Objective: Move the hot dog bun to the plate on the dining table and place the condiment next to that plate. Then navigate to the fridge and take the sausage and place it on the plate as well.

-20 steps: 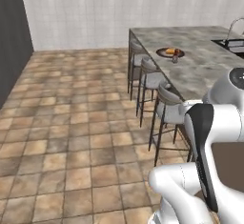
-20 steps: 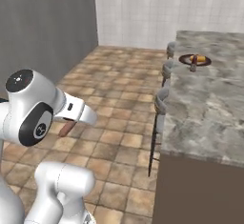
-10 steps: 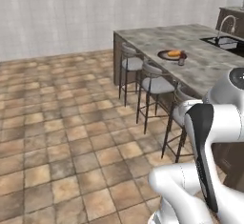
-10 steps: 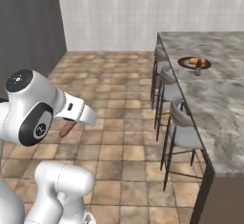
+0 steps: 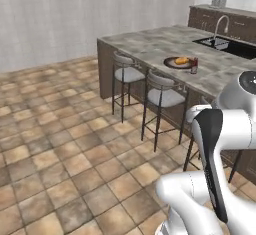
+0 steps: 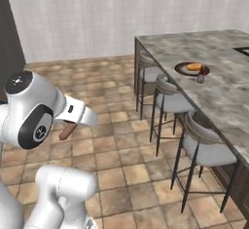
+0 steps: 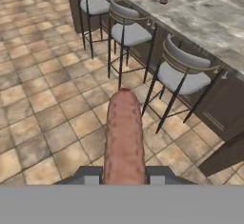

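Room: tiled kitchen floor (image 5: pixel 60 149), pale tiled wall behind, island off to your right side.
Fridge: dark slab at the far left edge of the right base view (image 6: pixel 8 33) is a plain side wall, not the fridge.
Gripper: gripper (image 7: pixel 124 173) clamped narrow on the sausage (image 7: pixel 125 137); in the hand view the sausage juts out forward from between the finger tips, well above the floor.
Sausage, side look: right base view shows its reddish-brown end poking out under the white wrist (image 6: pixel 67 131).
Handling: you should treat it as light, soft and a bit slick. Round skin can roll or squirt out of the pads. It's held near one end, so the long free end may droop or swing when the base moves. A mid-length hold would be steadier; don't squeeze harder.
Stools: grey-seated stools (image 5: pixel 162 96) line the near edge of the island.
Worktop: dining table (image 5: pixel 150 44), grey marble, black sink at its far right.
Plate: plate (image 6: pixel 187 69) sits on the worktop, well apart from the gripper.
Bun: hot dog bun (image 6: pixel 194 67) already on the plate.
Condiment: condiment (image 6: pixel 200 77) upright just beside the plate's rim.
Remaining: judging by layout, only the sausage drop is left; lay it down low beside the bun so it doesn't roll off.
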Robot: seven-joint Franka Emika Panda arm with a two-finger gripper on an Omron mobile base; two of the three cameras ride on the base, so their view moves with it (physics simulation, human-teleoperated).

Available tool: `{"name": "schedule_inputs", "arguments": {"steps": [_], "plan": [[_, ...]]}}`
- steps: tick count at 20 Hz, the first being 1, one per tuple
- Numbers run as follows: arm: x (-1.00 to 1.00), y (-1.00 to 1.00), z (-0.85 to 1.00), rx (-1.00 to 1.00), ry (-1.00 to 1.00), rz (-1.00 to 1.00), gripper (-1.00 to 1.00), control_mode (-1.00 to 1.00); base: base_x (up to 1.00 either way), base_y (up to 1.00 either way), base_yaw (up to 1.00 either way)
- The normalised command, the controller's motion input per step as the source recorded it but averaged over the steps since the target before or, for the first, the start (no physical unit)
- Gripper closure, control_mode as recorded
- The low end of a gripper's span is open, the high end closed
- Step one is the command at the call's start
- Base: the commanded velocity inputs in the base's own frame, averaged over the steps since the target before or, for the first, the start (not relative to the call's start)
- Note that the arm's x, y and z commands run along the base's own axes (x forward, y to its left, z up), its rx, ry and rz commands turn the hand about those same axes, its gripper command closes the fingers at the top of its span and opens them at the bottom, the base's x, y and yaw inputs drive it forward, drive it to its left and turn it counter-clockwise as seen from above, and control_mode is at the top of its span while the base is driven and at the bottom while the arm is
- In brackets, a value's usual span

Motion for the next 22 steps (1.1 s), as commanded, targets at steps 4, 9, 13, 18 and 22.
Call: {"name": "schedule_inputs", "arguments": {"steps": [4,9,13,18,22], "plan": [[0.0,0.0,0.0,0.0,0.0,0.0,1.0,1.0,0.81,0.81,-0.49],[0.0,0.0,0.0,0.0,0.0,0.0,1.0,1.0,0.79,0.84,-0.49],[0.0,0.0,0.0,0.0,0.0,0.0,1.0,1.0,0.78,0.91,-0.48],[0.0,0.0,0.0,0.0,0.0,0.0,1.0,1.0,0.75,0.88,-0.47],[0.0,0.0,0.0,0.0,0.0,0.0,1.0,1.0,0.73,0.89,-0.48]]}}
